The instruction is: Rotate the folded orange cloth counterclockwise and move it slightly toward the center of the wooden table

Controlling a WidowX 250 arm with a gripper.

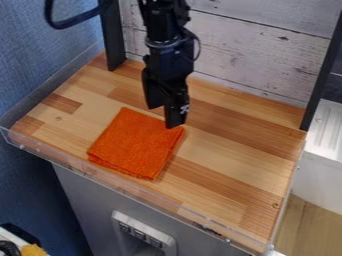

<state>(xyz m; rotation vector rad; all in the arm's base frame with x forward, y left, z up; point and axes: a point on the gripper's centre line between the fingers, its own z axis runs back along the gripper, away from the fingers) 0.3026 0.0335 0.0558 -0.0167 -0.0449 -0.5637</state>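
1. We see a wooden bench, its top in pale and reddish-brown strips, bordered at the front by a low clear rim.
2. Behind the bench we see a panel of whitish weathered planks, framed by a black left post and a black right post. A blue surface lies along the view's left side.
3. Below the bench's front edge we see a grey front, with a pale socket block low on it. A white ribbed fixture stands beyond the bench's right edge.
4. We find the orange cloth folded flat into a rough square, left of the middle of the bench, nearer its front edge than its right one.
5. We see the pincer pointing down, its lower end overlapping the cloth's far right corner in our view. It is released, not clenched or grasping the cloth, but we cannot tell whether it touches that corner.
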